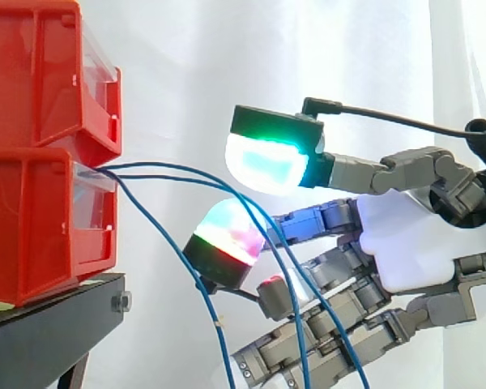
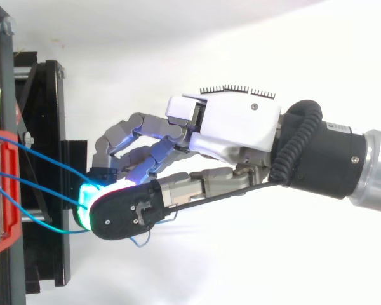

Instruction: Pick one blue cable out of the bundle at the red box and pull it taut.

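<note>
The robot hand reaches in from the right with its white palm turned toward the bins, and it is open. The thumb stretches out on top, its pad glowing green and cyan. A bent finger below it carries a pad glowing magenta and green, and a narrow gap shows between the two, so nothing looks pinched. Through that gap run the thin blue cables. Two of them arch out side by side and droop down past the lower fingers, while a third strand falls more steeply just left of the lower pad. All of them hang slack. From above, the strands fan out from the box and converge under the dark back of the thumb tip. They come out of the front of the lower red plastic bin, which sits beneath a second red plastic bin on a black stand, before a white curtain. The step in hand appears to be the selection and grasp, with the thumb and finger bracketing the bundle but not yet closed on it. The next move calls for bringing the two pads together on a single strand. Because two cables lie close together in the gap, the pinch probably needs care to avoid catching both. After that, drawing the hand away from the bin should take the droop out of the line.
</note>
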Controlling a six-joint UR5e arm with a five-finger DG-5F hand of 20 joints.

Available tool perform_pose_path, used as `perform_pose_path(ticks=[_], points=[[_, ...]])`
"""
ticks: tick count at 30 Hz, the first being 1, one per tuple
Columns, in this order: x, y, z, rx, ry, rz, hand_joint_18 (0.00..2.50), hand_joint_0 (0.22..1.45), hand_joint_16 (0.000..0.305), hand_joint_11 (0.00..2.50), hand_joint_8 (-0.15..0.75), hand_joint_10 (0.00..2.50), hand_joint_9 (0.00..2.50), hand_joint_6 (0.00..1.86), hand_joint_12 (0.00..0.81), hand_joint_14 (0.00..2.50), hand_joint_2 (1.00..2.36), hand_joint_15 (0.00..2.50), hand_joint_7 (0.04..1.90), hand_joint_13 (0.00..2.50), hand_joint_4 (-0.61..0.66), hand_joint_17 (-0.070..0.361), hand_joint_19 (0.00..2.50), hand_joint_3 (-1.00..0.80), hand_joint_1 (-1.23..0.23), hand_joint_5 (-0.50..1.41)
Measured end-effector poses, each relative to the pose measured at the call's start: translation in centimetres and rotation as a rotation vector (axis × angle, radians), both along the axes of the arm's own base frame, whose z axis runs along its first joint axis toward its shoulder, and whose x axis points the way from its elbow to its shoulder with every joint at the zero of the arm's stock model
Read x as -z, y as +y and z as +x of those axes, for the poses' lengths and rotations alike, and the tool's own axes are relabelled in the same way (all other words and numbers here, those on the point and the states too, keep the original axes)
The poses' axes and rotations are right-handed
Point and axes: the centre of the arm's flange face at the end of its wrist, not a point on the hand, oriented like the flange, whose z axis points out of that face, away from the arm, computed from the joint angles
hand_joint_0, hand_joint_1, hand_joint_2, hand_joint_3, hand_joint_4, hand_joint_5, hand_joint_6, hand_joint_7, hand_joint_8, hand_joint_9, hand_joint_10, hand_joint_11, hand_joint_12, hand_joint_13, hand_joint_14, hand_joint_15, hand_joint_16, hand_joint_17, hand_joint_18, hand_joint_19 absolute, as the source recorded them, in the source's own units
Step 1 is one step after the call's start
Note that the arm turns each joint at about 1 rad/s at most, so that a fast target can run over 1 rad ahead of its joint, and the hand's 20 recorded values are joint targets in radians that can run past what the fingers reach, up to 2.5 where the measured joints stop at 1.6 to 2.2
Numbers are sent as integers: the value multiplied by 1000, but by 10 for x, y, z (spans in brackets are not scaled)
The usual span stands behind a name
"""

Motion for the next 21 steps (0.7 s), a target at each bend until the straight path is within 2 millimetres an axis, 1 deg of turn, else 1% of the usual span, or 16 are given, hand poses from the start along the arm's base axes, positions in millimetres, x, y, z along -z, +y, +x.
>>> perform_pose_path(ticks=[3,4,7,12,17,21], points=[[0,0,0,0,0,0,477,556,53,1094,309,12,1004,890,398,8,1000,273,947,498,-6,120,219,-494,-582,-182],[0,0,0,0,0,0,479,573,52,1103,308,11,1002,896,396,8,1004,270,967,500,-3,118,226,-445,-599,-182],[0,0,0,0,0,0,488,593,52,1102,311,11,1000,906,394,10,1011,267,972,508,3,116,208,-337,-655,-183],[0,0,0,1,0,0,516,622,52,1104,309,10,994,914,394,8,1016,267,966,526,-12,117,194,-255,-740,-186],[0,0,0,1,0,0,537,658,52,1117,305,9,985,935,388,8,1015,268,933,533,-50,116,178,-283,-798,-198],[0,0,0,0,0,0,547,694,51,1110,301,9,966,935,386,10,1010,260,901,540,-42,116,168,-375,-830,-205]])
